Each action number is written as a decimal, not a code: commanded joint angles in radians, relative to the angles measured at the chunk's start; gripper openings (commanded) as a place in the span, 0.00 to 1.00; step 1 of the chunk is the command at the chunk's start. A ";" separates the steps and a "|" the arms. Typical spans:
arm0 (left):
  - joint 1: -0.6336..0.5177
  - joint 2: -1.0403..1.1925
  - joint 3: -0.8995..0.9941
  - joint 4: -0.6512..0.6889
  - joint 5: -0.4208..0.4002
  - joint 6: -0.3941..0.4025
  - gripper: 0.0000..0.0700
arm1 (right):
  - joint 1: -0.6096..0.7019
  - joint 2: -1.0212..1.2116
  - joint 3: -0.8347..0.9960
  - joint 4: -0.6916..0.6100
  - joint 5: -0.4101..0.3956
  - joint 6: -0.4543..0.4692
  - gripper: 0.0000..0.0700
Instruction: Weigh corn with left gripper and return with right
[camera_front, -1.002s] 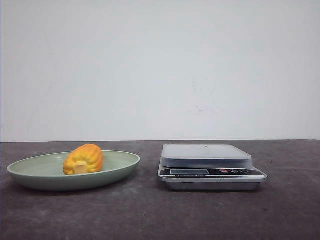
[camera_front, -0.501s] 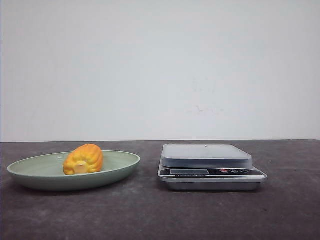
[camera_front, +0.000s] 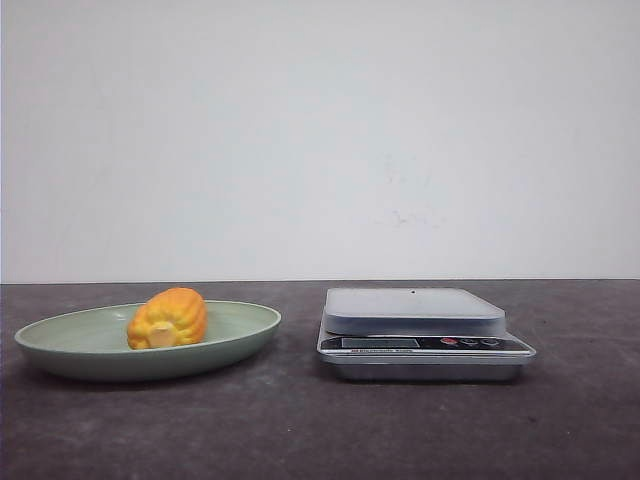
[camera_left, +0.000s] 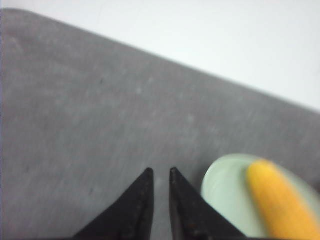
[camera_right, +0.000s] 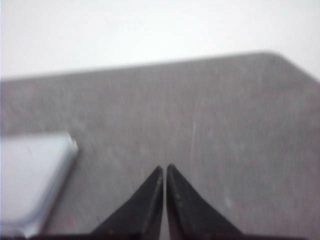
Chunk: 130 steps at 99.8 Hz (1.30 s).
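The corn (camera_front: 167, 318), a stubby yellow-orange cob, lies in the green plate (camera_front: 230, 345) on the left of the table. It also shows in the left wrist view (camera_left: 282, 205), blurred, on the plate (camera_left: 225, 192). My left gripper (camera_left: 160, 171) hovers over bare table beside the plate, its jaws a narrow gap apart and empty. My right gripper (camera_right: 165, 167) is shut and empty over the table beside the scale (camera_right: 30, 175). The scale (camera_front: 420, 330) stands empty to the right of the plate. Neither gripper shows in the front view.
The dark grey table (camera_front: 300, 430) ends at a white wall behind. The scale's display and buttons (camera_front: 465, 342) face the front. The table's far corner shows in the right wrist view (camera_right: 272, 54).
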 joint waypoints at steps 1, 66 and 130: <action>-0.001 0.029 0.092 0.033 0.002 -0.026 0.02 | 0.001 0.056 0.067 0.004 0.000 0.037 0.01; -0.093 0.554 0.721 -0.135 0.115 0.028 0.63 | 0.034 0.465 0.655 -0.196 -0.135 0.017 0.55; -0.434 1.386 0.835 -0.129 0.037 0.049 0.64 | 0.059 0.549 0.735 -0.377 -0.194 -0.001 0.73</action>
